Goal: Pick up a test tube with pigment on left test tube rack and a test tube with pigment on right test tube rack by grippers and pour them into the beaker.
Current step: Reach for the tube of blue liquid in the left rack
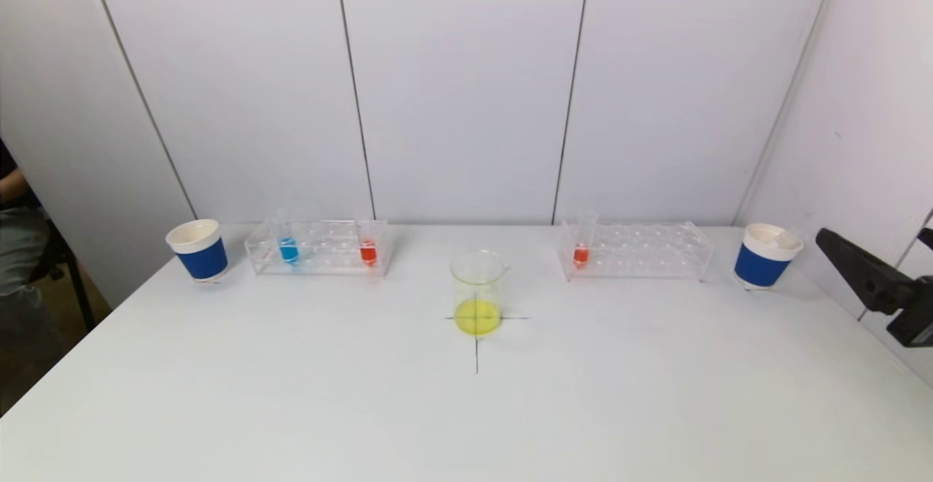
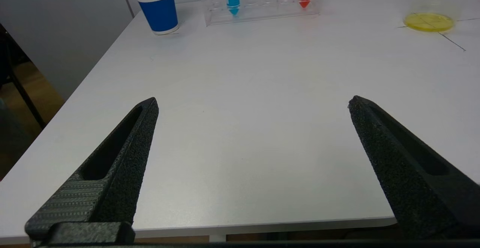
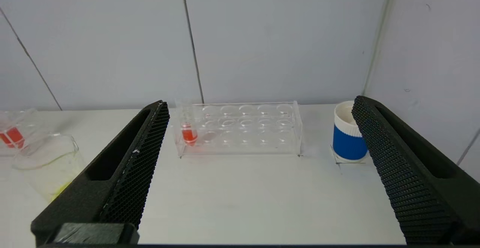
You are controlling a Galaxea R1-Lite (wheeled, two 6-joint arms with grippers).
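Red tube (image 3: 188, 133) beyond splayed right hand (image 3: 258, 105)

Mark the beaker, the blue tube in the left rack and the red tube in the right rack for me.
beaker (image 1: 478, 289): head view, glass wall above the yellow liquid.
blue tube (image 1: 289, 250): head view, its blue liquid.
red tube in the right rack (image 1: 581, 254): head view, its red liquid.
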